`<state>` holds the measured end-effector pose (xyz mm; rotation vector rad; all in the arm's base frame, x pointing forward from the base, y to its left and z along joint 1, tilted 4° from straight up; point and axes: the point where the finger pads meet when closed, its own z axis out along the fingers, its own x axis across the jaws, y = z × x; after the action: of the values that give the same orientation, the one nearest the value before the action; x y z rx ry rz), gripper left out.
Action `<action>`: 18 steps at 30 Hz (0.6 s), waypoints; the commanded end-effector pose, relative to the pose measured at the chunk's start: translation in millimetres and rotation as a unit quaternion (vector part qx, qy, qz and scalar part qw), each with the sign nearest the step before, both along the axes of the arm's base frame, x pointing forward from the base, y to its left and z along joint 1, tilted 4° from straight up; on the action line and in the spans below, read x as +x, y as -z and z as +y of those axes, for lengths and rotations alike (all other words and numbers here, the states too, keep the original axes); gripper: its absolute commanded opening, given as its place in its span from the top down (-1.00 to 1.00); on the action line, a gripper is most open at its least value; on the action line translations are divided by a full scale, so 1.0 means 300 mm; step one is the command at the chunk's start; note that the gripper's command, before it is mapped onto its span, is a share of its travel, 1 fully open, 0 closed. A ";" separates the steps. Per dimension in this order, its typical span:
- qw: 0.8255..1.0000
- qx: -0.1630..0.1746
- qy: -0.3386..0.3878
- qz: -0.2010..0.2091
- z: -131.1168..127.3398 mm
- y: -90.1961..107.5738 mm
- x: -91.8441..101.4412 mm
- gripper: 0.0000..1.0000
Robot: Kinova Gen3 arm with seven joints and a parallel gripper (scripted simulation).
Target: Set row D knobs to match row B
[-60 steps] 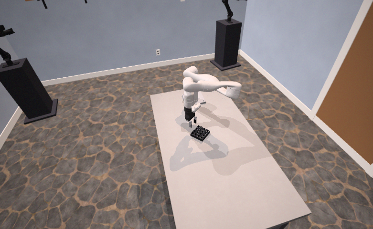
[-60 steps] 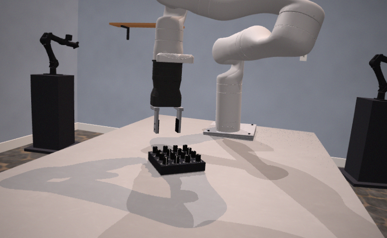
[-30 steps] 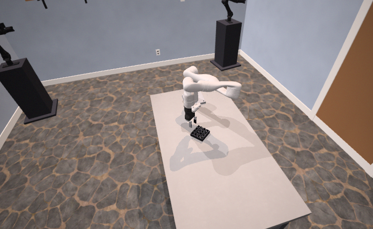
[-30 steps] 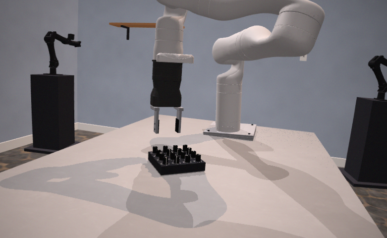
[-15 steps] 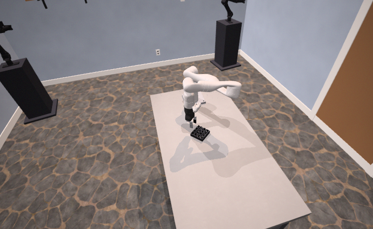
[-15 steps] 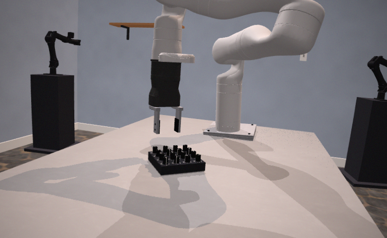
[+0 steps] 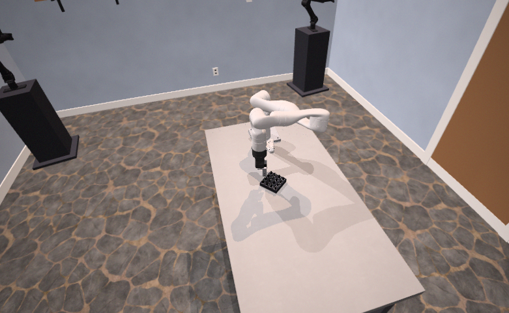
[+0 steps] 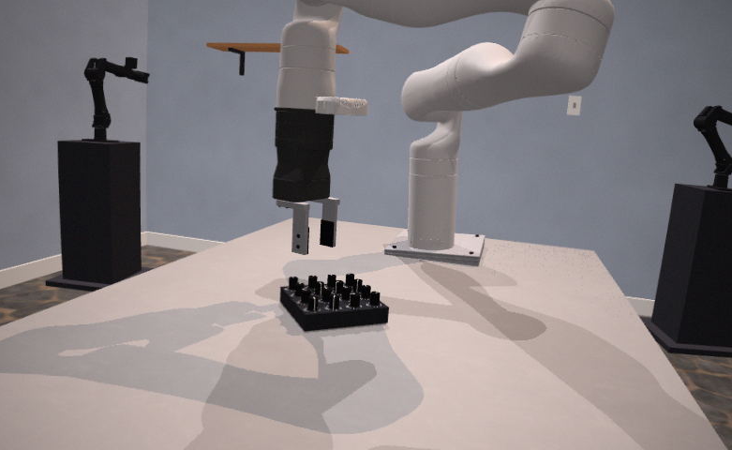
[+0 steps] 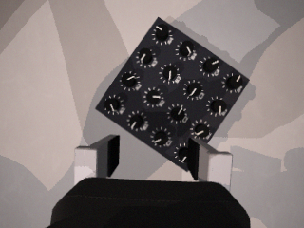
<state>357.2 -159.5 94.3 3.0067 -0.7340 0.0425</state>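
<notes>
The gripper (image 8: 313, 238) was held wide open and empty above the knob box (image 8: 333, 304), which was seen standing on the table (image 8: 526, 345), set askew in the wrist view.
</notes>
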 end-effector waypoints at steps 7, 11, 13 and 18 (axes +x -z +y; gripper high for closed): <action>0.983 -0.003 -0.186 0.007 -0.003 -0.023 0.051 -1.00; 0.962 -0.005 -0.272 0.011 -0.007 -0.031 0.073 -1.00; 0.950 -0.006 -0.312 0.013 -0.009 -0.035 0.084 -1.00; 0.931 -0.008 -0.365 0.015 -0.013 -0.041 0.100 -1.00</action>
<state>383.0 -163.2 103.7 3.0672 0.3462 0.0198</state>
